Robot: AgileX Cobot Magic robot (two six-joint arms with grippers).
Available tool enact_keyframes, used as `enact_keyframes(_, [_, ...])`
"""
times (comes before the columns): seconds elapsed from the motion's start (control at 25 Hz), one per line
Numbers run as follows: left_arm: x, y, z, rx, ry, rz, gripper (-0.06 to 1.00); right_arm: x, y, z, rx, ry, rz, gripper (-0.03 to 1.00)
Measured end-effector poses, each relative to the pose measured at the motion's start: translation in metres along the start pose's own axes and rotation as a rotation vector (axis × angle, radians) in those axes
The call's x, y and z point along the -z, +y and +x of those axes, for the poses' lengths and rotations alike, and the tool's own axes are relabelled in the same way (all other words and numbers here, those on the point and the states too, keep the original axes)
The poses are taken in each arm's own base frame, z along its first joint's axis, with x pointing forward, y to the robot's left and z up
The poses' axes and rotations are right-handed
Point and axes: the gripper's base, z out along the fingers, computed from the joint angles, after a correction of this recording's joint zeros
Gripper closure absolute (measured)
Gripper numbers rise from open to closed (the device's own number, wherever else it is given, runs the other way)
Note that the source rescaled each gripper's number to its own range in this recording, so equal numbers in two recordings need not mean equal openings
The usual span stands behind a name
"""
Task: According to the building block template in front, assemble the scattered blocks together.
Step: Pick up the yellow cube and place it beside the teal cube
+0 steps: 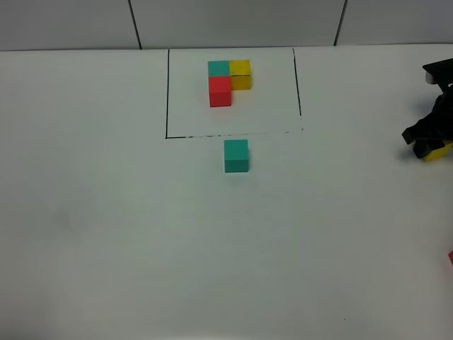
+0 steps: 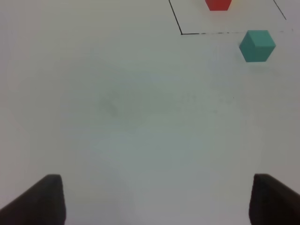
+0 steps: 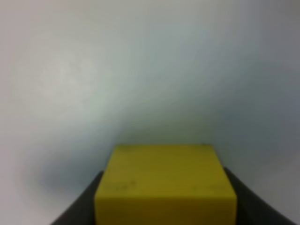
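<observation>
The template [image 1: 228, 80] is a teal, yellow and red cube cluster inside a black drawn rectangle at the back centre. The loose teal cube [image 1: 236, 156] sits just in front of the frame; it also shows in the left wrist view [image 2: 257, 45]. My right gripper [image 1: 432, 145] is at the far right edge, shut on the loose yellow cube [image 1: 439, 151], which fills the right wrist view [image 3: 164, 185] between the fingers. A sliver of the loose red cube [image 1: 451, 258] shows at the right edge. My left gripper [image 2: 154, 201] is open and empty, out of the exterior view.
The white table [image 1: 141, 234] spreads across the whole view. A grey panelled wall [image 1: 233, 21] runs along the back edge. The black frame line [image 2: 180, 28] and the template's red cube [image 2: 218, 4] show in the left wrist view.
</observation>
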Motion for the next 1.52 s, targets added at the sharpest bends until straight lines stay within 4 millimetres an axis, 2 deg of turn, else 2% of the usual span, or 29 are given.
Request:
enact_keyframes(0.16, [0.0,0.0,0.0,0.0,0.0,0.0,0.2,0.018,0.013,-0.009,0.069,-0.01,0.029,0.95])
enact_keyframes(0.24, [0.0,0.0,0.0,0.0,0.0,0.0,0.2,0.037,0.031,-0.02,0.162,-0.047,0.042,0.95])
enact_keyframes(0.36, [0.0,0.0,0.0,0.0,0.0,0.0,0.2,0.052,0.077,-0.035,0.457,-0.047,0.021,0.95])
enact_keyframes(0.52, [0.0,0.0,0.0,0.0,0.0,0.0,0.2,0.044,0.139,-0.043,0.811,0.001,-0.017,0.95])
enact_keyframes(0.64, [0.0,0.0,0.0,0.0,0.0,0.0,0.2,0.034,0.174,-0.048,0.986,0.036,0.003,0.95])
enact_keyframes(0.76, [0.0,0.0,0.0,0.0,0.0,0.0,0.2,0.026,0.197,-0.058,1.08,0.048,0.024,0.95])
enact_keyframes(0.88, [0.0,0.0,0.0,-0.003,0.0,0.0,0.2,0.018,0.21,-0.069,1.126,0.057,0.016,0.95])
enact_keyframes(1.12, [0.0,0.0,0.0,-0.002,0.0,0.0,0.2,-0.002,0.221,-0.089,1.157,0.099,-0.039,0.95])
enact_keyframes(1.36, [0.0,0.0,0.0,-0.002,0.0,0.0,0.2,-0.005,0.242,-0.097,1.182,0.07,-0.084,0.95])
enact_keyframes(1.52, [0.0,0.0,0.0,-0.002,0.0,0.0,0.2,-0.007,0.248,-0.097,1.181,0.053,-0.11,0.95])
